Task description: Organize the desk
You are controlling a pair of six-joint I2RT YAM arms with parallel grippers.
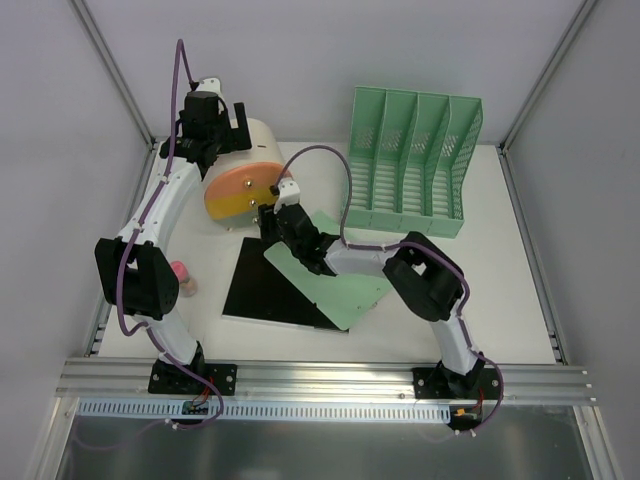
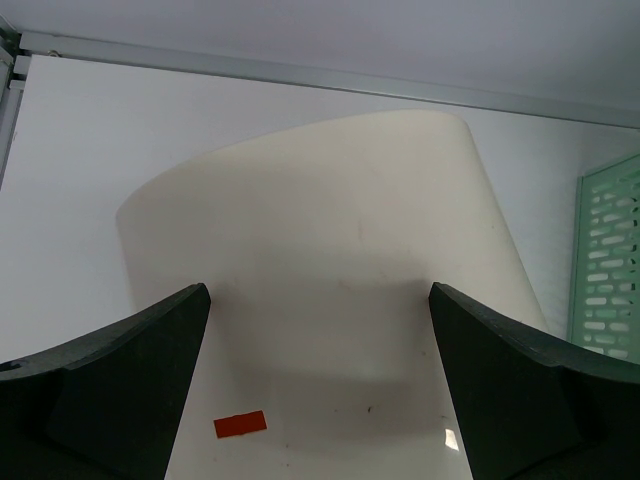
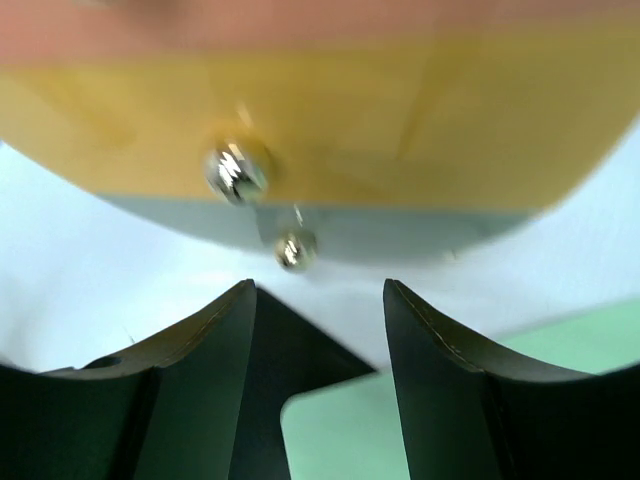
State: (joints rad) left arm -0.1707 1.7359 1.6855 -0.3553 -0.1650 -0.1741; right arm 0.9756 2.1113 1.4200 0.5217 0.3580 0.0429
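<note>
On the white desk (image 1: 500,300) a cream rounded drawer cabinet stands at the back left, its orange and yellow drawer fronts facing forward. My left gripper (image 1: 232,128) hangs over the cabinet's top. In the left wrist view the left gripper (image 2: 318,288) stands wide open above the cream top (image 2: 330,200), holding nothing. My right gripper (image 1: 272,205) is just in front of the cabinet's drawer fronts. In the right wrist view the right gripper (image 3: 318,285) is open and empty, with the knobbed yellow drawer front close ahead.
A black sheet (image 1: 265,290) lies mid-desk with a green folder (image 1: 345,290) overlapping its right side; both show under the right fingers. A green file rack (image 1: 415,165) stands at the back right. A small pink object (image 1: 183,275) sits beside the left arm.
</note>
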